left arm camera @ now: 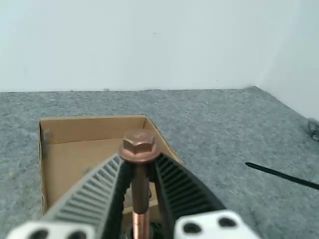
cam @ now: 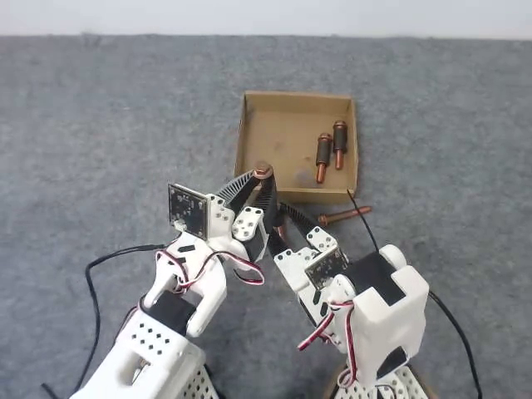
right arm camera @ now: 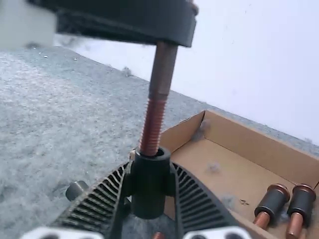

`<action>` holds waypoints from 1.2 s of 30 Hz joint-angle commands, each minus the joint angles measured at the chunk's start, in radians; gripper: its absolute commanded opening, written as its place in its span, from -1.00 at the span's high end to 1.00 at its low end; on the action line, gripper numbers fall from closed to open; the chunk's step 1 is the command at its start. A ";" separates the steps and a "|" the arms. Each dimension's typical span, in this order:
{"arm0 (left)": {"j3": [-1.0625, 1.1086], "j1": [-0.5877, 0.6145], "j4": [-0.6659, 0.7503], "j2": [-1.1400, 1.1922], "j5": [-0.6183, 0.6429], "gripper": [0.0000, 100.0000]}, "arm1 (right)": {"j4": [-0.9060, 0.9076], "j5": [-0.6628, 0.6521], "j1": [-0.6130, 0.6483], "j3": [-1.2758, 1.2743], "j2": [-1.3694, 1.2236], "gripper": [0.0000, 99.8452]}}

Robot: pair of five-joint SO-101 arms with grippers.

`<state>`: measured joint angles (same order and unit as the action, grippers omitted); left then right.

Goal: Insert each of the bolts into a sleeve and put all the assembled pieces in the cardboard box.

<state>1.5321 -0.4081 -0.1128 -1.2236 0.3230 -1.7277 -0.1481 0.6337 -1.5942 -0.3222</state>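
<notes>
Where the left arm (cam: pixel 179 303) and the right arm (cam: pixel 378 307) met: the middle of the high view, just below the near wall of the cardboard box (cam: pixel 283 133).
Left gripper (left arm camera: pixel 138 167): its fingers were closed tight on the bolt's stem, just under the head.
Bolt (left arm camera: pixel 138 145): it stood straight up, head on top, and its screw end sat in the mouth of the sleeve.
Right gripper (right arm camera: pixel 149 174): its fingers were pinched on the sleeve from both sides.
Sleeve (right arm camera: pixel 148 194): black and upright, right under the bolt, low in the middle of the right wrist view.
Cardboard box: it sat open on the grey carpet (cam: pixel 100 125), in the upper middle of the high view.
Finished pieces (cam: pixel 323 158): two lay side by side in the right part of the box.
Loose bolt (cam: pixel 343 215): it lay on the carpet just below the box's lower right corner.
Spare sleeve (right arm camera: pixel 76 189): a small dark one lay on the carpet at the lower left of the right wrist view.
</notes>
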 commanded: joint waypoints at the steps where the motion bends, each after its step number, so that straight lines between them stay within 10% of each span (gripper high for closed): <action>1: -0.004 -0.002 0.002 -0.008 0.009 0.98 | -0.031 -0.008 -0.016 -0.041 0.070 0.99; 36: 0.019 0.005 0.137 -0.005 0.006 0.98 | -0.031 -0.008 -0.013 -0.041 0.070 0.99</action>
<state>1.5980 -0.4081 0.0084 -1.2236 0.3214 -1.7277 -0.1481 0.6322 -1.5942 -0.3222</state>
